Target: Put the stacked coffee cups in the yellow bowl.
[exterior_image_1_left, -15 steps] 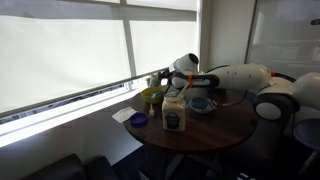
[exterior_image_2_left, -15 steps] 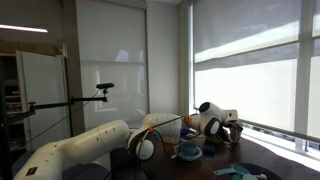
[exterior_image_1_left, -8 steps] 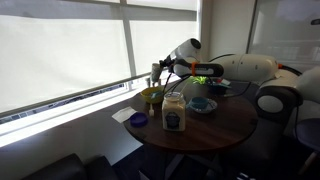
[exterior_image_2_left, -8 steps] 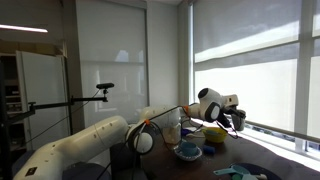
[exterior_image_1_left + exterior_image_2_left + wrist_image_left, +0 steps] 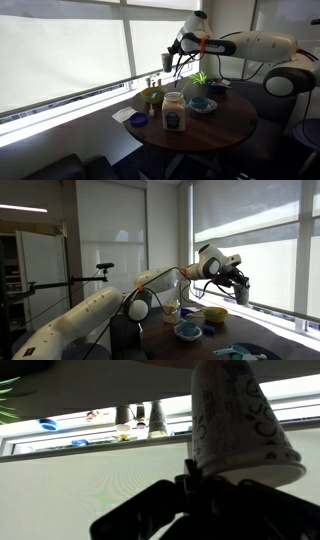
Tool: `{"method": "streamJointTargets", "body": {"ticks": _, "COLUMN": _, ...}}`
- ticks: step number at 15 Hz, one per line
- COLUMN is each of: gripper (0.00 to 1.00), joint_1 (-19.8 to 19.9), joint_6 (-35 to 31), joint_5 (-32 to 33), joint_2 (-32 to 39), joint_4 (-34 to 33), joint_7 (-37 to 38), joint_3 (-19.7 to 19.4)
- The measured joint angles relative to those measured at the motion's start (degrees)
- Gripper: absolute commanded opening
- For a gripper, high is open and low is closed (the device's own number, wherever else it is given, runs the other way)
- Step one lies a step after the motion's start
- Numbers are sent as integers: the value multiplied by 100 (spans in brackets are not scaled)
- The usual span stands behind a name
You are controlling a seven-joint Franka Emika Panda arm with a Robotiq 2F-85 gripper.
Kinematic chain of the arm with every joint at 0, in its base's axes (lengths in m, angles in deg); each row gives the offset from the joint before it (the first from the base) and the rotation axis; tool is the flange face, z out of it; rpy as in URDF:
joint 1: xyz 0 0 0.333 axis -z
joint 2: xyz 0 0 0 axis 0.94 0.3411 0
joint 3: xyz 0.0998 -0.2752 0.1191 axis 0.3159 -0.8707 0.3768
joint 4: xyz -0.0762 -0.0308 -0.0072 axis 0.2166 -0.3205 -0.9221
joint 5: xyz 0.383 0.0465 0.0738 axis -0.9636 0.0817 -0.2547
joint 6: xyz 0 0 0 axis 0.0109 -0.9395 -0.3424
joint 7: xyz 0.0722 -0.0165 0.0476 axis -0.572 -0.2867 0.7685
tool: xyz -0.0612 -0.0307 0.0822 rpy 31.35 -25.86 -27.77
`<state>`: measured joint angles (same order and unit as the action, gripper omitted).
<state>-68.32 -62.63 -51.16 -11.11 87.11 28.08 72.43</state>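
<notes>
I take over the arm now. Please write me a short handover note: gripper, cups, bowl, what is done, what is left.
Gripper: shut on the stacked coffee cups, held high above the table.
Yellow bowl: standing on the table, cups not in it.
Done: cups picked up.
Left: bring them over the bowl, lower, release.

Table (image 5: 218, 126): polished wood, glossy, smooth. Jar (image 5: 174, 112): clear glass. Stacked coffee cups (image 5: 240, 425): matt paper, boldly printed.
</notes>
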Motion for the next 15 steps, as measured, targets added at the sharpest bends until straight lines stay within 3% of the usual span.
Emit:
{"method": "streamJointTargets", "body": {"ticks": 4, "gripper": 1, "joint_1": 183, "joint_6": 784, "joint_5": 421, "joint_2": -436, "joint_4": -2, "joint_7": -33, "joint_3": -71}}
{"method": "streamJointTargets", "body": {"ticks": 8, "gripper": 1, "joint_1": 299, "joint_6": 1254, "joint_5": 434, "joint_2": -685, "joint_4": -1, "joint_7": 123, "joint_3": -38}}
{"method": "streamJointTargets", "body": {"ticks": 15, "gripper": 1, "joint_1": 363, "joint_6": 1858, "joint_5": 612, "joint_2": -704, "joint_4": 15, "joint_7": 2017, "joint_3": -257}}
